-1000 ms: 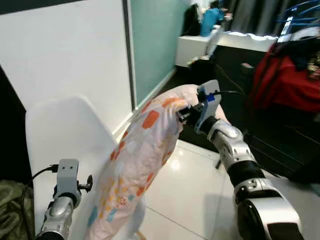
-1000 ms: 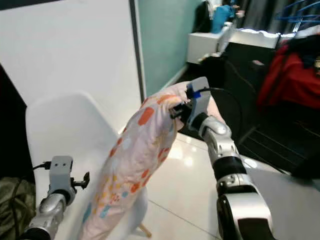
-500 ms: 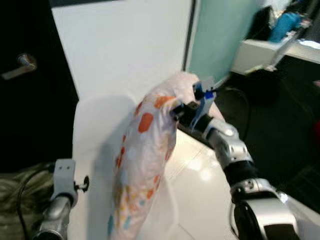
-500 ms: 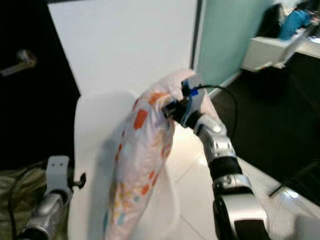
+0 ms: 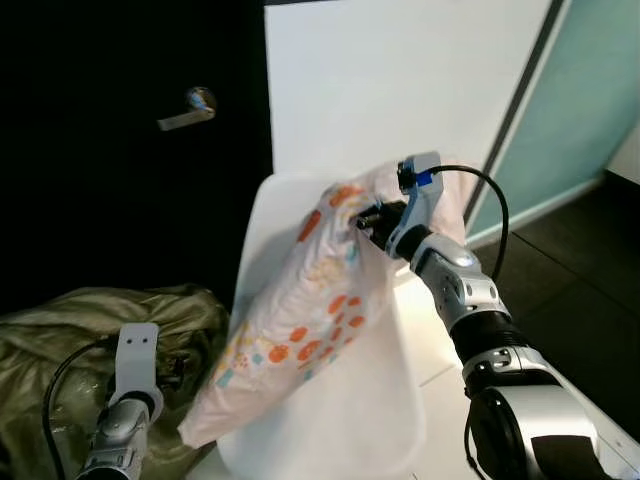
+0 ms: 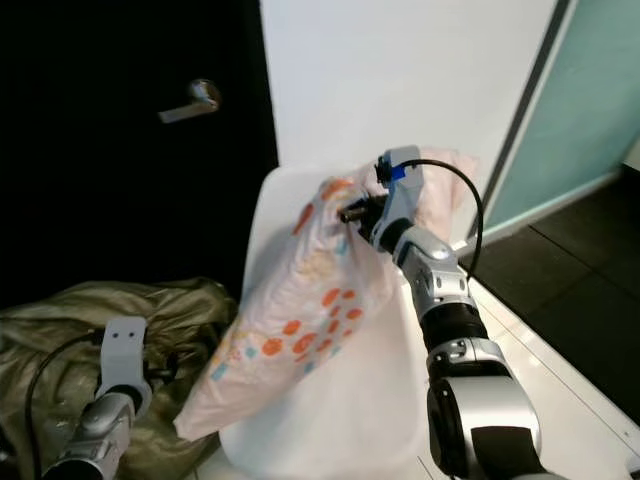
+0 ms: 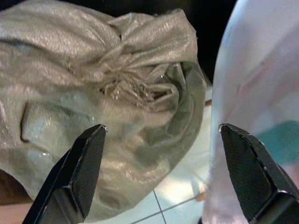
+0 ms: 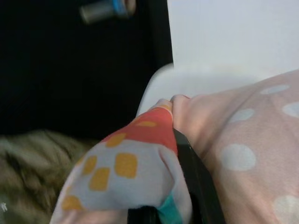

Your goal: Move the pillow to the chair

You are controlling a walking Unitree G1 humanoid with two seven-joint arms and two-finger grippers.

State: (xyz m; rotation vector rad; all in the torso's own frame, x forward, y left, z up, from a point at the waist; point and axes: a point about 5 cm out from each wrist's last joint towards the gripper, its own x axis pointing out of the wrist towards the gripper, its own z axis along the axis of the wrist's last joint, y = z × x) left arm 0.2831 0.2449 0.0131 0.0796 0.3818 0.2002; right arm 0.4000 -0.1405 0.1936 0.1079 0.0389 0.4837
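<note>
Nearest, left gripper (image 7: pixel 161 172) low beside the chair, fingers spread wide, nothing between them; beyond it a crumpled olive-grey bag (image 5: pixel 90 325) on the floor. Pillow (image 5: pixel 310 320), pink with orange and teal patches, hangs slanted over the white chair (image 5: pixel 350 420), lower end near the seat's front edge. Right gripper (image 5: pixel 372 216) pinches the pillow's top fold before the chair back. Behind: dark door, lever handle (image 5: pixel 187 108).

A dark door (image 5: pixel 120 150) has a silver handle (image 5: pixel 187 107). A shiny green-gold bag (image 5: pixel 70 330) lies crumpled on the floor below the door.
</note>
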